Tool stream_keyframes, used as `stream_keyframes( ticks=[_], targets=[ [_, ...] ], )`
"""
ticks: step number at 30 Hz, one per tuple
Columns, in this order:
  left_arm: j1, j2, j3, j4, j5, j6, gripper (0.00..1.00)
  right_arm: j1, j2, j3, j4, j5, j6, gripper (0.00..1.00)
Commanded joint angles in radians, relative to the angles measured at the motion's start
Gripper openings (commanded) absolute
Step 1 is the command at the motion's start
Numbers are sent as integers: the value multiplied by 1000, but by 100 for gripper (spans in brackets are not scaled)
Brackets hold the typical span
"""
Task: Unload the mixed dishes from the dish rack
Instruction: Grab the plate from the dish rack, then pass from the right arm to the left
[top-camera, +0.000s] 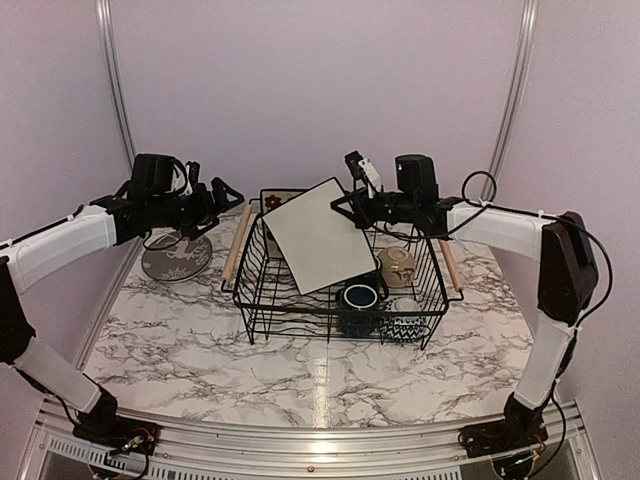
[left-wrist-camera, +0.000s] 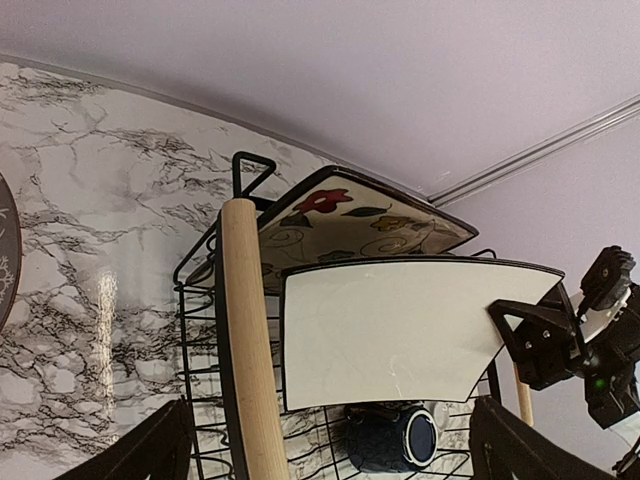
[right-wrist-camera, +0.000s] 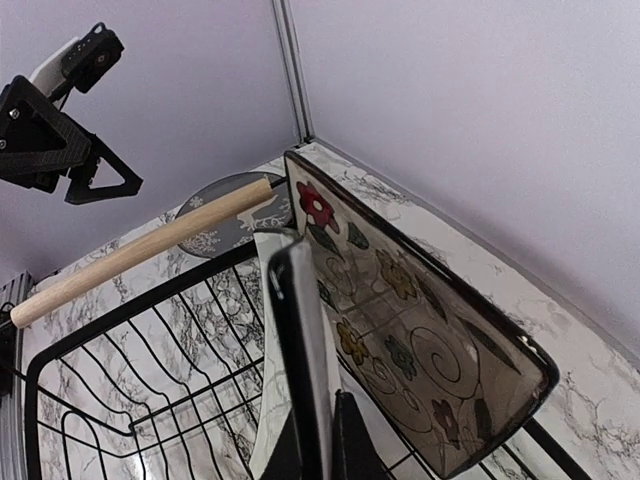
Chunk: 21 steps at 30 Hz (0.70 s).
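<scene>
Right gripper (top-camera: 343, 203) pinched shut on cream plate (top-camera: 315, 238) edge, tilted in rack (top-camera: 290, 318). Lift straight, clearing floral plate (right-wrist-camera: 400, 320) behind. Left gripper (top-camera: 222, 195) wide open, empty, left of rack.

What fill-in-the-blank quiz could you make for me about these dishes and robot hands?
1. The right hand is shut on the corner of a ____ cream plate.
2. The left hand is ____ and holds nothing.
3. The grey round plate lies on the marble ____, outside the dish rack.
4. Inside the dish rack, beside a beige bowl, sits a dark blue ____.
Missing words: square; open; table; mug.
</scene>
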Motion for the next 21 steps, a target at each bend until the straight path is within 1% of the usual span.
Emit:
stream_keyframes(
  ticks=[1, 4, 8, 11, 16, 21],
  targets=[
    [-6, -12, 24, 4, 20, -1, 99, -13, -56, 84, 115, -26, 213, 0],
    [-7, -6, 23, 16, 33, -9, 99, -26, -56, 87, 122, -46, 304, 0],
    [-6, -2, 22, 42, 67, -27, 99, -63, -64, 66, 198, -92, 489, 0],
    [-6, 5, 8, 90, 119, -58, 99, -93, -76, 38, 278, -131, 606, 0],
    [-19, 19, -13, 211, 209, -118, 97, -121, -108, -4, 350, -145, 706, 0],
    [-55, 52, -8, 277, 269, -153, 95, -159, -132, -72, 520, -191, 882, 0]
  ],
)
